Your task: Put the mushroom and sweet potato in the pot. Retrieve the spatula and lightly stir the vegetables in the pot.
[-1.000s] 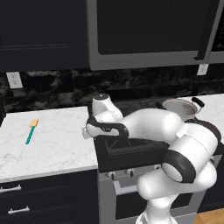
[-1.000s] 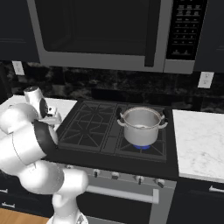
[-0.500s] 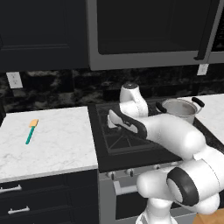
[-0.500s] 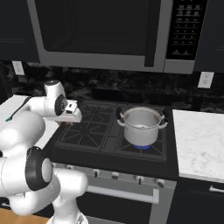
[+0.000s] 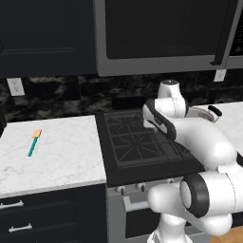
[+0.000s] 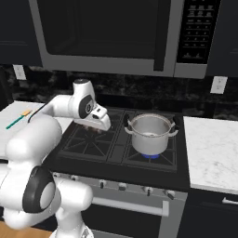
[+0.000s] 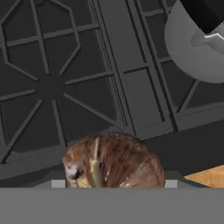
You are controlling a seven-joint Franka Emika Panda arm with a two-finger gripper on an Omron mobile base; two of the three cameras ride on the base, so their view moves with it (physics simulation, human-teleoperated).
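A round, mottled brown sweet potato sits between my fingertips, and my gripper [image 6: 97,129] is shut on it, hanging just above the left burners of the stove. The silver pot [image 6: 149,135] stands on the front right burner, to the right of the gripper and apart from it; its rounded side and black handle show as the pot [image 7: 192,43] at the top right of the hand view. On the white counter left of the stove lies the spatula [image 5: 34,142], teal handle with a yellow blade, also seen as the spatula [image 6: 17,120]. The mushroom is out of view.
The black stove top [image 5: 137,142] has raised grates under the hand. A microwave [image 6: 107,37] hangs low over the stove. White marble counters [image 6: 209,148] flank the stove on both sides. A blue flame glows under the pot.
The arm has swung right, from the edge of the left counter out over the stove's left burners, carrying the sweet potato toward the pot. The pot and spatula have not moved.
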